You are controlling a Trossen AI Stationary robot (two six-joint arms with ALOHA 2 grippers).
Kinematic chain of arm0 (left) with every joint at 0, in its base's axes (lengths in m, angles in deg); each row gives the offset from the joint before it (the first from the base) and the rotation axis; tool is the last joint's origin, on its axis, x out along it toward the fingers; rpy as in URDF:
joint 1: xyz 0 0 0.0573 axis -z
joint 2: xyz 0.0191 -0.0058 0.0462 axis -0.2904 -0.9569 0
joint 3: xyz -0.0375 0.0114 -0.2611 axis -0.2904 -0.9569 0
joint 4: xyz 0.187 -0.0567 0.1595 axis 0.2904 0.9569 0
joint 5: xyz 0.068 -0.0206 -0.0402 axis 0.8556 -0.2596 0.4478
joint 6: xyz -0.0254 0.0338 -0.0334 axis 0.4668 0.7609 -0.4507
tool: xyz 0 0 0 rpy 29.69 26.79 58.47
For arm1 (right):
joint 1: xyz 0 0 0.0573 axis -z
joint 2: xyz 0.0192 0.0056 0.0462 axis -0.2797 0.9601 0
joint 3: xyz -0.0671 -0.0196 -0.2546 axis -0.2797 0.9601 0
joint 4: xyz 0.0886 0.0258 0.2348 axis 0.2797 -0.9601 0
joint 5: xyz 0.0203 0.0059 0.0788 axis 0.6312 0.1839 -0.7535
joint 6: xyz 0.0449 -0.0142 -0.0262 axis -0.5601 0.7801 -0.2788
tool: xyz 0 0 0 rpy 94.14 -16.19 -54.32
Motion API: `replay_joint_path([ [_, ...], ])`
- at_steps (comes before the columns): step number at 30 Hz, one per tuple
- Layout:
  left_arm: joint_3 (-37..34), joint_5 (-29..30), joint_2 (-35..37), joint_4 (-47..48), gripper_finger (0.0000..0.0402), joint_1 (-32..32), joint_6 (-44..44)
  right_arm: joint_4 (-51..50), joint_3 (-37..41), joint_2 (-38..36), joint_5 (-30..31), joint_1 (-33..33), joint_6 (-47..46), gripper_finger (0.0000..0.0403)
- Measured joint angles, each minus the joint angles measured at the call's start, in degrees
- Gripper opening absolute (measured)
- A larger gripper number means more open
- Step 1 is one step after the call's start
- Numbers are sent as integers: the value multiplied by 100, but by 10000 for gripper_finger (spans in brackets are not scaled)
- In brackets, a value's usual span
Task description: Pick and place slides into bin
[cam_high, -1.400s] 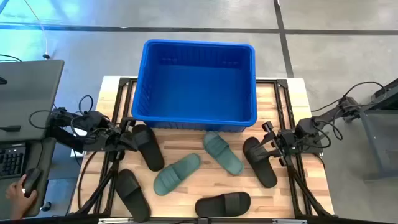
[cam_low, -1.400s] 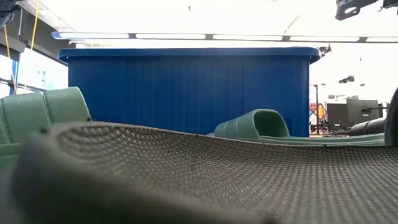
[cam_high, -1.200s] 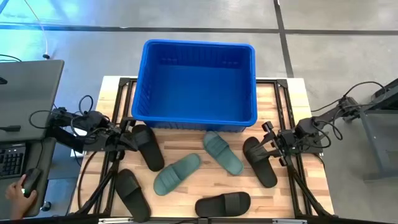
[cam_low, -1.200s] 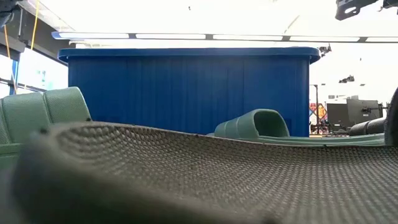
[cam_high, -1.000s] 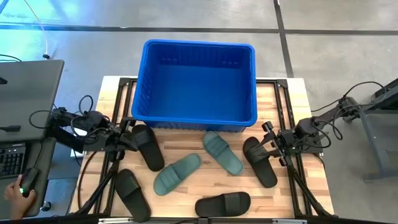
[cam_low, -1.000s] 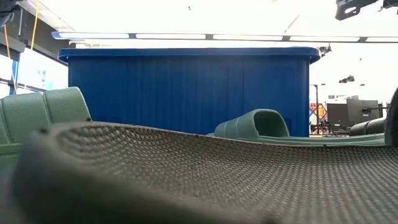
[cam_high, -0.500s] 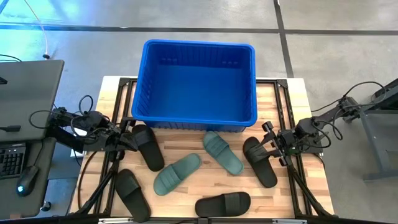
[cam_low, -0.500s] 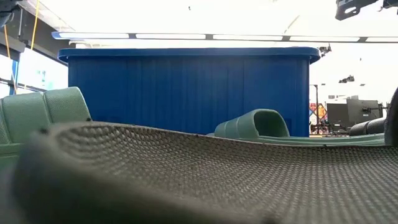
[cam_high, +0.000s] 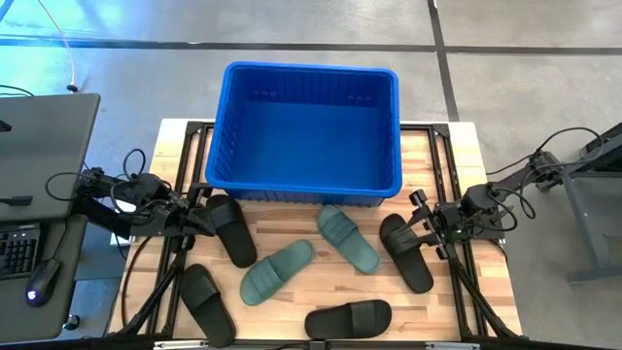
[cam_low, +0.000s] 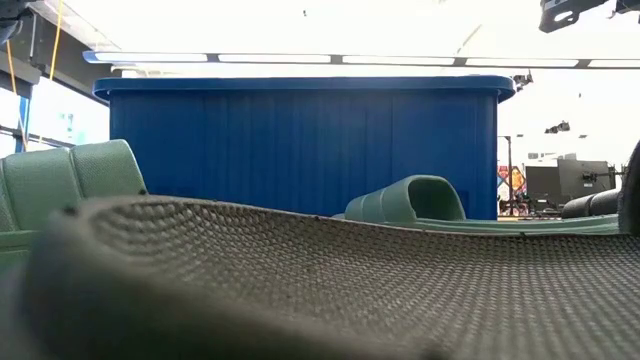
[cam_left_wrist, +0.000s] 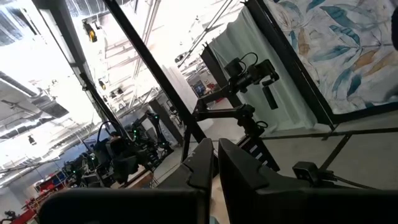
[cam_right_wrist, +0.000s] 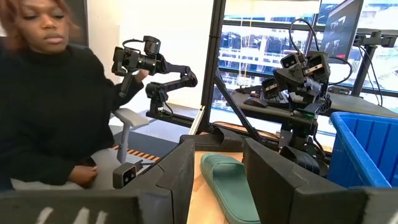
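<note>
The blue bin stands at the table's far middle. Six slides lie flat on the table in front of it: black ones and green ones. My left gripper is shut and empty at the table's left edge, beside a black slide. My right gripper is open and empty at the right edge, by another black slide; its wrist view shows a green slide beyond the fingers. The low view shows the bin behind slides.
Black frame rails run along the table's left and right sides. A desk with a keyboard and mouse stands beyond the left edge. A person in black sits beyond the table in the right wrist view.
A person's hand that lay on the mouse beyond the table's left edge has gone out of view. Both arms and all slides have kept still.
</note>
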Motion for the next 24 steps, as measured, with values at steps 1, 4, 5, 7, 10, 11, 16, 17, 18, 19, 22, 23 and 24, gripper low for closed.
replay_joint_path([
  [1,0,-1,1,0,19,0,0,0,-2,0,0,0,0,129],
  [4,-1,1,0,0,19,0,0,0,-2,2,0,0,0,129],
  [5,0,1,1,0,19,-1,0,0,-2,1,2,1,0,129],
  [7,0,-1,0,0,19,0,0,0,-1,0,0,1,0,129],
  [10,0,0,0,1,19,0,0,0,-2,1,2,0,0,129],
  [11,0,0,1,0,19,1,0,0,-2,2,0,0,0,129],
  [16,0,1,1,2,19,1,0,0,-1,2,2,0,0,129],
  [17,0,-1,-1,0,19,1,0,1,-2,1,0,2,0,129],
  [18,0,1,-1,0,19,-1,2,0,-2,0,0,1,0,129],
  [19,-1,6,1,0,19,-1,2,0,-2,2,1,1,0,129],
  [22,0,158,0,-28,19,1,5,0,-2,2,0,1,0,129],
  [23,0,274,-1,-73,19,1,30,0,-2,2,0,0,0,129],
  [24,-1,426,1,-127,19,0,144,0,-2,2,0,2,0,129],
])
